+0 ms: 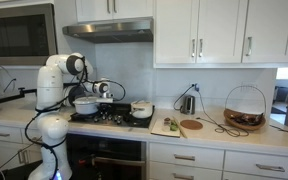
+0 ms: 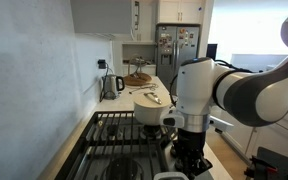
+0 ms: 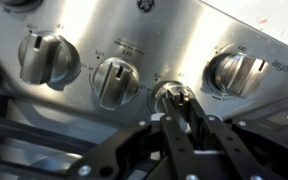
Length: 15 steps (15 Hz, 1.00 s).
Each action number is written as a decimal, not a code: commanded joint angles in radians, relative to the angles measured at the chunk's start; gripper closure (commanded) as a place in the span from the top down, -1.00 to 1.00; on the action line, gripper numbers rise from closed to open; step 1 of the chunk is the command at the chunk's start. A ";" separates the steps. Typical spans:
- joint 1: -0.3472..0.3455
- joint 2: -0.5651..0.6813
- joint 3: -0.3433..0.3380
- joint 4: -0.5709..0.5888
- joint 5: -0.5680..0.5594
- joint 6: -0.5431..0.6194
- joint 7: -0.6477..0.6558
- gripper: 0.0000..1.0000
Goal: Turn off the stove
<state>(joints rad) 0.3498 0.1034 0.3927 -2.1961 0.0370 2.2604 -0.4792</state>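
Observation:
The stove [image 1: 112, 119] is a black gas cooktop with dark grates, seen in both exterior views [image 2: 119, 138]. The wrist view shows its steel control panel with a row of knobs. My gripper [image 3: 174, 108] has its two black fingers closed on the sides of one small stove knob [image 3: 170, 91], third from the left. Larger knobs sit to its left [image 3: 114, 80], far left [image 3: 46, 57] and right [image 3: 239, 70]. In an exterior view my gripper [image 2: 189, 152] points down at the stove's front edge. No flame is visible.
A white pot [image 1: 87, 103] and a second pot [image 1: 141, 108] stand on the grates; one shows close to my arm [image 2: 149, 112]. A kettle [image 1: 187, 103], cutting board [image 1: 160, 127] and wire basket [image 1: 244, 110] are on the counter. The hood [image 1: 109, 30] hangs above.

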 commanded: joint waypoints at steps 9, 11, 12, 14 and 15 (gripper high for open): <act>0.018 0.030 -0.016 0.004 0.012 0.051 0.631 -0.90; 0.018 0.030 -0.016 0.004 0.015 0.047 0.685 -0.90; 0.018 0.030 -0.016 0.004 0.014 0.047 0.697 -0.90; 0.018 0.028 -0.015 0.001 0.025 0.056 0.716 -0.10; 0.019 0.026 -0.015 -0.001 0.023 0.062 0.723 -0.07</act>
<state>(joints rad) 0.3514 0.1041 0.3901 -2.1972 0.0405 2.2644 0.1764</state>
